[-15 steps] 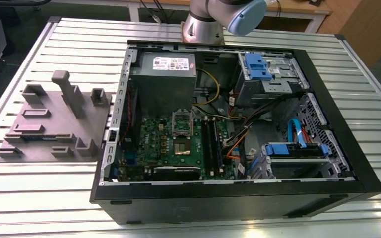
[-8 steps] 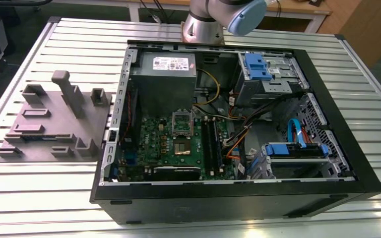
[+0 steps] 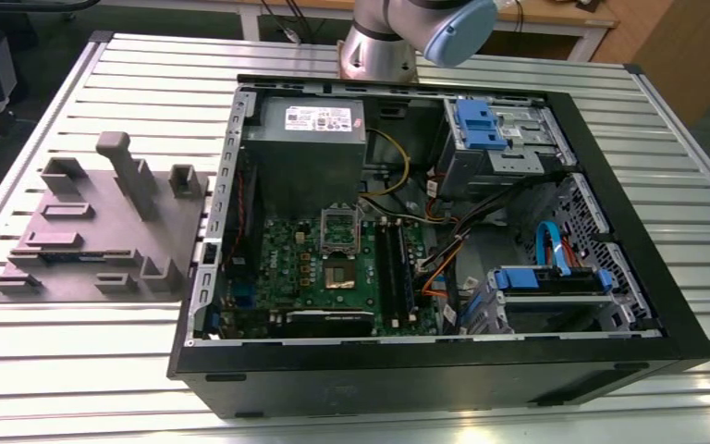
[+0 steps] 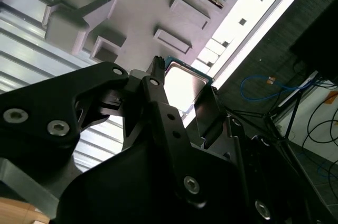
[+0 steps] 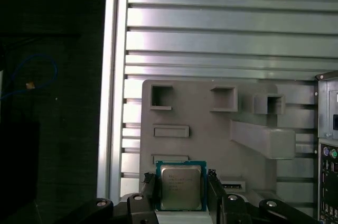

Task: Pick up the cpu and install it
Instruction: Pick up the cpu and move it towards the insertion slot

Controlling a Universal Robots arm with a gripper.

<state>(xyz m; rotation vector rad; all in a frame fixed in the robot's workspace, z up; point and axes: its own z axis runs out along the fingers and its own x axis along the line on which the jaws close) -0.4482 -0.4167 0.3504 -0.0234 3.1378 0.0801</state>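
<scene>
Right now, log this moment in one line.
gripper: shut on cpu | position: held over grey tray | install: not done

square cpu, shiny silver top, green rim, held by its edges in the gripper.

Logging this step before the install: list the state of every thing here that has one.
cpu: gripped at two edges, held above the grey fixture.
end effector: shut on the cpu.
computer case: lying on its side, panel off, inside exposed.
socket frame: looks swung open.
</scene>
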